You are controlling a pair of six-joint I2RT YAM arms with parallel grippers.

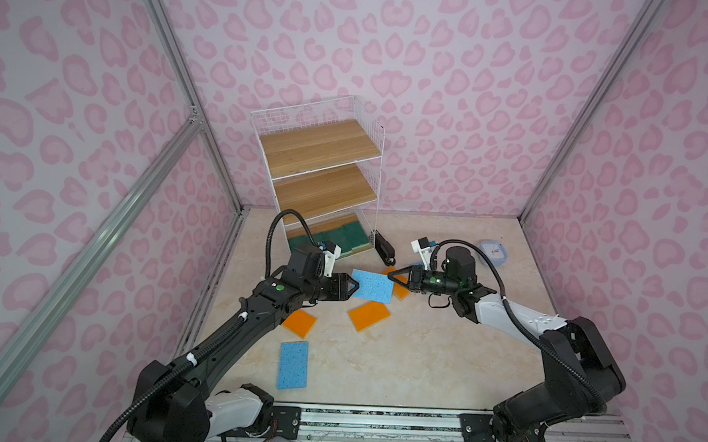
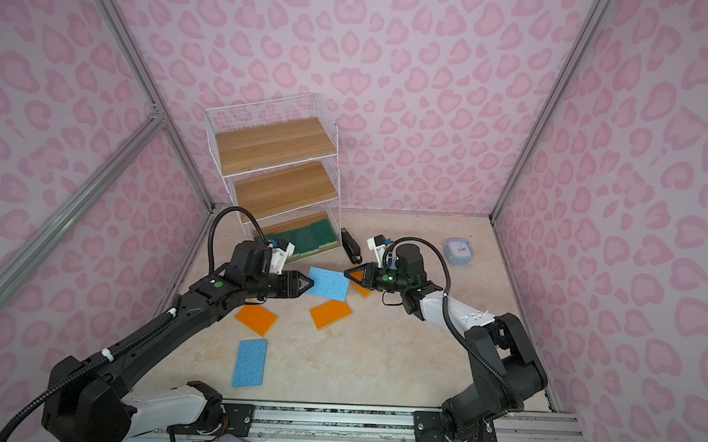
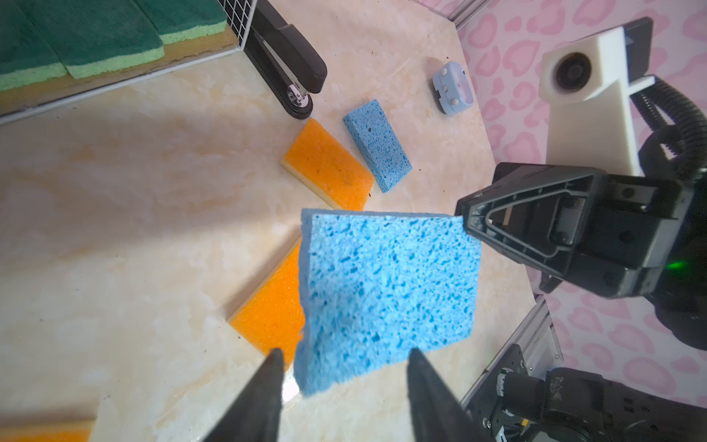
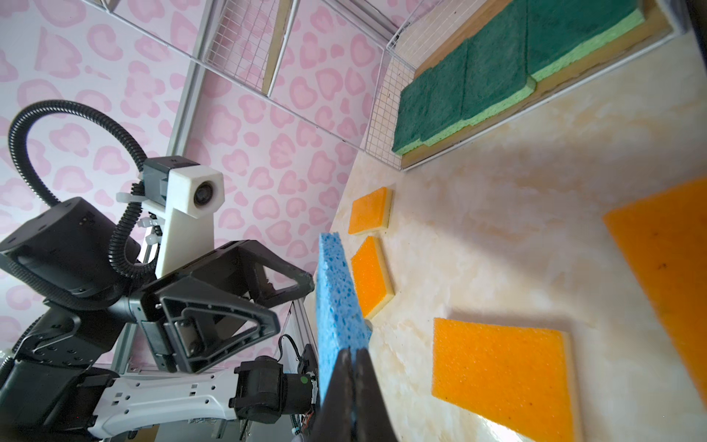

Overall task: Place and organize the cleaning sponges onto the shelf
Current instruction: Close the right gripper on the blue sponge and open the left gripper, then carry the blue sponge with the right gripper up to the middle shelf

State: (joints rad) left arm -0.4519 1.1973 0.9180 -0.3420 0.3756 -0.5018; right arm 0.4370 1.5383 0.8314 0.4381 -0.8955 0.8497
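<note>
A light blue sponge [image 1: 371, 286] [image 2: 327, 284] hangs above the table between the two arms. My right gripper [image 1: 390, 276] [image 4: 354, 350] is shut on its far edge. My left gripper [image 1: 355, 288] [image 3: 344, 354] is open, with its fingers spread on either side of the sponge's near end. The shelf [image 1: 319, 145] stands at the back, its upper two boards bare. Dark green sponges [image 1: 335, 235] [image 4: 478, 76] lie in a row on its bottom board. On the table lie orange sponges [image 1: 299, 322] [image 1: 369, 315] [image 1: 401, 285] and two more blue sponges [image 1: 293, 364] [image 3: 377, 145].
A black stapler [image 1: 384, 248] lies just right of the shelf's foot. A small pale-blue case [image 1: 494, 252] sits at the back right. Pink patterned walls close in the table on three sides, and a metal rail [image 1: 375, 418] runs along the front.
</note>
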